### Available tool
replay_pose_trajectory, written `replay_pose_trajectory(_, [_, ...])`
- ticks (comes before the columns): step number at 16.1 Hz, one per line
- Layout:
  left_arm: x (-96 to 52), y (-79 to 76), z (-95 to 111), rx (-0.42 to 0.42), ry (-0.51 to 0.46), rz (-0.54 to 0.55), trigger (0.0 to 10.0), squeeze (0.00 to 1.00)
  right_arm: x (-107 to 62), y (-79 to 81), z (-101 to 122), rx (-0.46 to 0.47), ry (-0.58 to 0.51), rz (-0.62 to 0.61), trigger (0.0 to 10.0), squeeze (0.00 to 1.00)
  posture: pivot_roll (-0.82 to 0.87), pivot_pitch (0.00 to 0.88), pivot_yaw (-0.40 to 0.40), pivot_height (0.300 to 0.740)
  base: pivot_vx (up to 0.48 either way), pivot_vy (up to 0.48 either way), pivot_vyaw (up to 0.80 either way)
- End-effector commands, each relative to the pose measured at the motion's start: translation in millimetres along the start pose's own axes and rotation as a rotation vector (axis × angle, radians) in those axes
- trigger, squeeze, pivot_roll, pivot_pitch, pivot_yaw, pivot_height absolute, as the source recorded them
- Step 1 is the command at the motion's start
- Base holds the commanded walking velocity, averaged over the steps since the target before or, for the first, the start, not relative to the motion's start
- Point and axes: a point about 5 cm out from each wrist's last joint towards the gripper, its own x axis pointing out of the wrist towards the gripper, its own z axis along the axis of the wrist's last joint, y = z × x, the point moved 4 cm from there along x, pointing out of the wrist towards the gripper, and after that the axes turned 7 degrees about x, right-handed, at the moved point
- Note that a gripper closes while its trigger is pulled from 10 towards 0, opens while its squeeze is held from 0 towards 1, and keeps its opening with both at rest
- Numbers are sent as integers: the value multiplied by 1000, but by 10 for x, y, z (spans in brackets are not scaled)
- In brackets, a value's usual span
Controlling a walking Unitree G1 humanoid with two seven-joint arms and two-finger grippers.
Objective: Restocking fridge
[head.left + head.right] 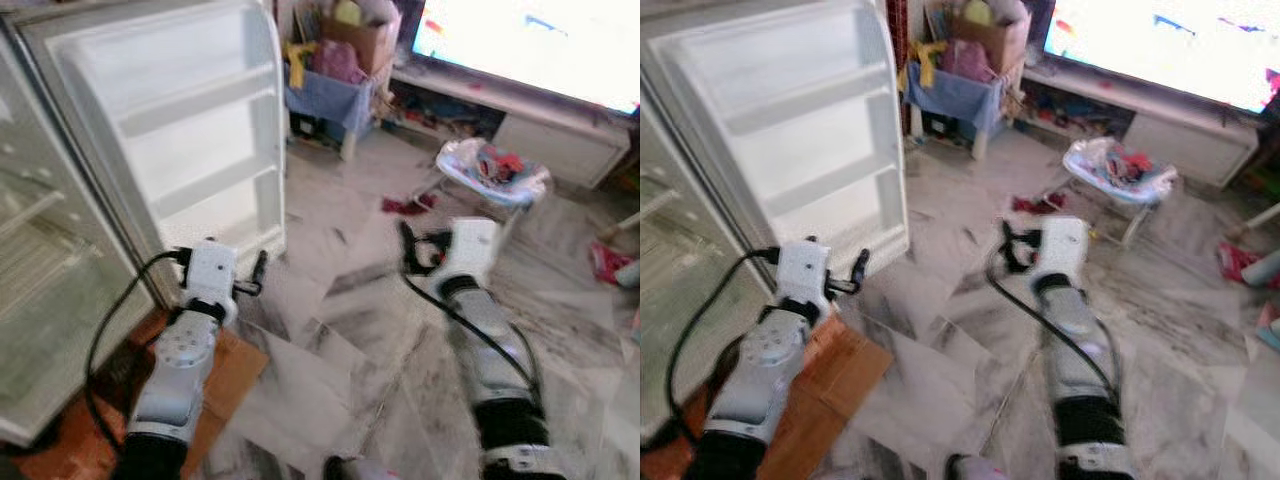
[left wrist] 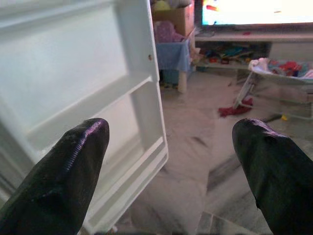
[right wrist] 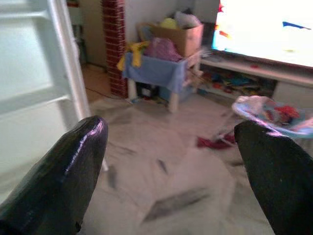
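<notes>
Though the fridge door stands open with bare white shelves, the restocking looks barely begun: the left gripper and right gripper both hold their fingers wide with nothing in them, above the marble floor.

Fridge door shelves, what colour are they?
White, all of them, on the open fridge door. The left eye view shows them best.
</notes>
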Motion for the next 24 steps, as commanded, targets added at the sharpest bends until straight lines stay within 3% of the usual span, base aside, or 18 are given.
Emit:
replay_pose_trajectory(1, [13,24,24,16,-11,-6,10000,0,17,39,58,9,-18,4,10000,0,60,45,-34,740,0,0,-800])
replay_pose_trajectory(12, [-1,-86,103,22,-57,-98,10000,0,45,114,78,19,-24,21,10000,0,60,50,-26,740,0,0,-582])
replay_pose_trajectory(15, [-7,-156,145,-22,-77,-152,10000,0,42,118,91,16,-30,20,10000,0,60,50,-26,740,0,0,-800])
replay_pose_trajectory(24, [-35,-207,178,-29,-99,-194,10000,0,53,92,107,10,-36,11,10000,0,54,52,-21,740,422,0,-800])
